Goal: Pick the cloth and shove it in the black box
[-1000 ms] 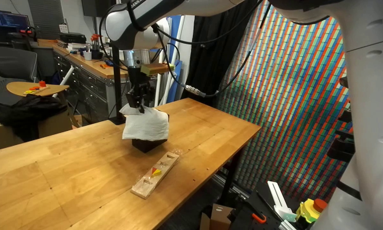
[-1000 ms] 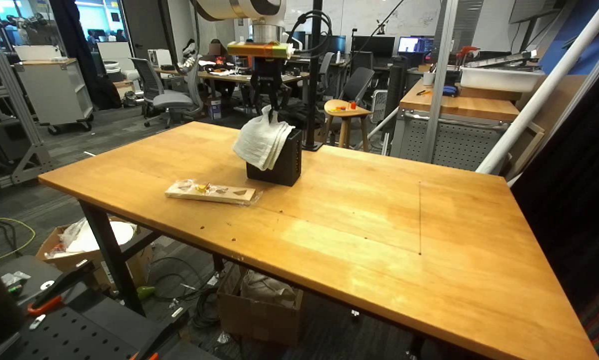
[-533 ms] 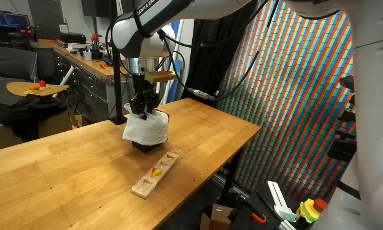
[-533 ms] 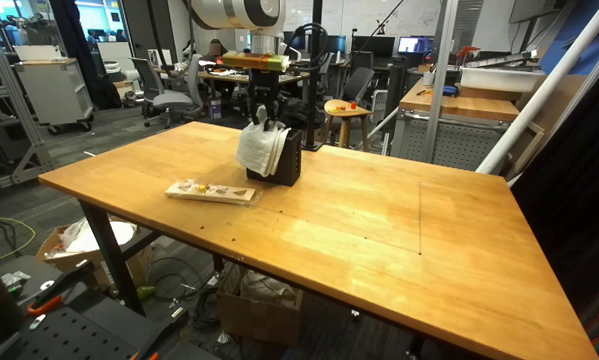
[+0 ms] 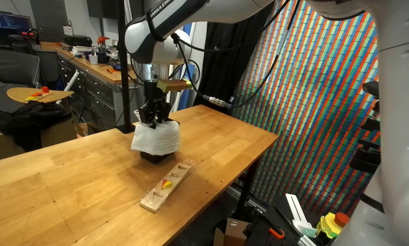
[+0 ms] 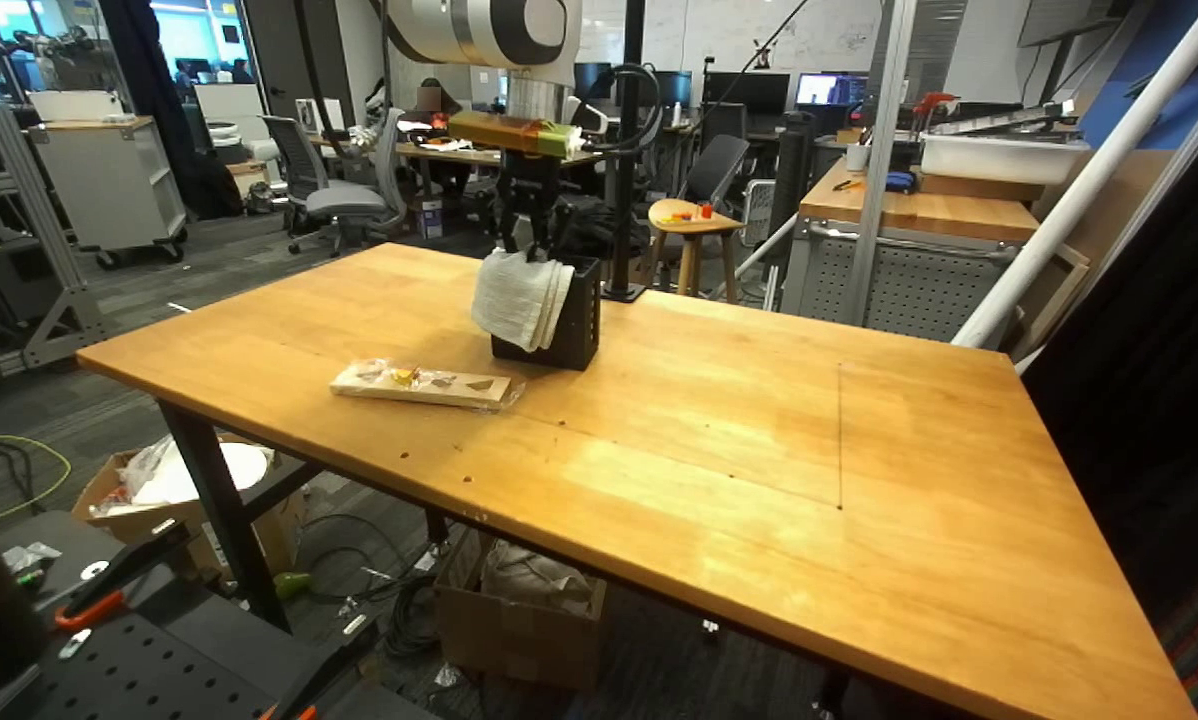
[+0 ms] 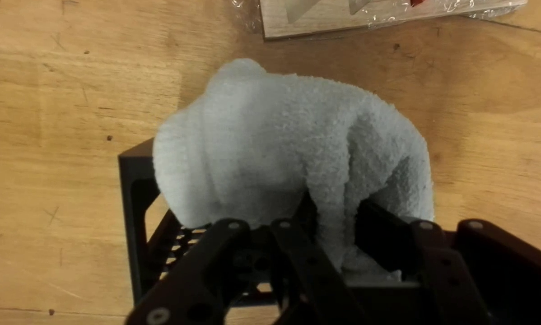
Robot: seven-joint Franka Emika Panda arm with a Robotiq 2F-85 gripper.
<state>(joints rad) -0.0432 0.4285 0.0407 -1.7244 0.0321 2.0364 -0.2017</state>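
While most of the cloth (image 5: 156, 138) shows, the stretch behind the tool (image 7: 337, 225) is hidden.

Cloth: one, white, creased; draped over the rim of the box (image 6: 581, 325) and down its outside, lower edge hanging above the table (image 6: 759, 450); left portion blurred in the wrist view. Whether any of it lies inside the box cannot be told.

Tool: one, black, pointing down at the mouth of the box; set narrow, pinching a fold of the cloth.

Box: one, black, upright on the table; one side largely covered by the cloth; mouth seen only in part in the wrist view, at left, with perforations showing; remainder behind cloth and tool.

Wooden strip (image 5: 163, 192): one, pale, with cut-out shapes and small red and yellow pieces (image 5: 167, 185); clear film (image 7: 248, 13) about it; flat on the table, near the box but apart; cut off at the edge of the wrist view.

Writing: "ANKA EMI" legible on the arm (image 5: 221, 13), further letters lost at the upper edge. Screen (image 5: 12, 24), lit, far left in an exterior view: text too small to read.

Arm: one, white and black; in an exterior view, extended from the right, forearm sloping down leftward, wrist straight down above the box; partly cut off at right.

Post (image 5: 124, 92): black, upright by the table's far edge; top cut off.
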